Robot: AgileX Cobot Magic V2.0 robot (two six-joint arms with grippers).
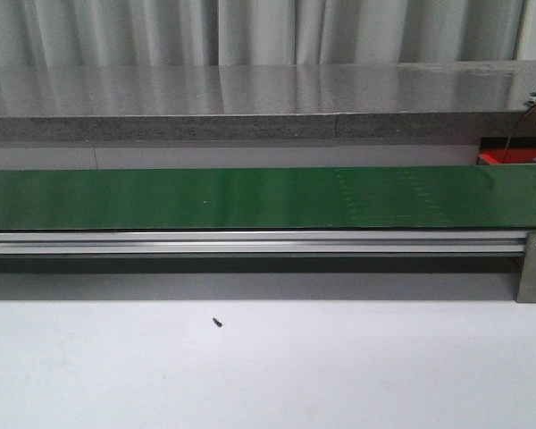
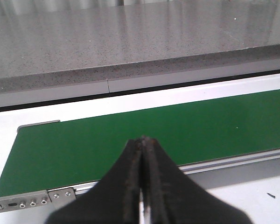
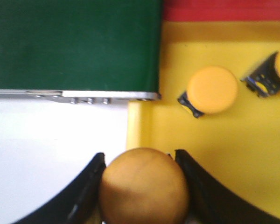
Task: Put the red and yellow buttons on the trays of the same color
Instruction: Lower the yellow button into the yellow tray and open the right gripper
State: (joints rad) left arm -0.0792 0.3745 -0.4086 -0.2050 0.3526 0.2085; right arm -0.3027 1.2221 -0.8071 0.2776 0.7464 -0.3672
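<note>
Yellow round button (image 3: pixel 143 186), clamped in your right tool (image 3: pixel 140 186), overhangs the yellow plastic tray's (image 3: pixel 214 154) rim; releasing now risks it falling outside.

Backdrop: pale pleated curtain (image 1: pixel 250 31) | Behind: speckled grey stone counter (image 1: pixel 250 98) (glossy, reflecting the folds) | Foreground: white table (image 1: pixel 339 366)
</note>
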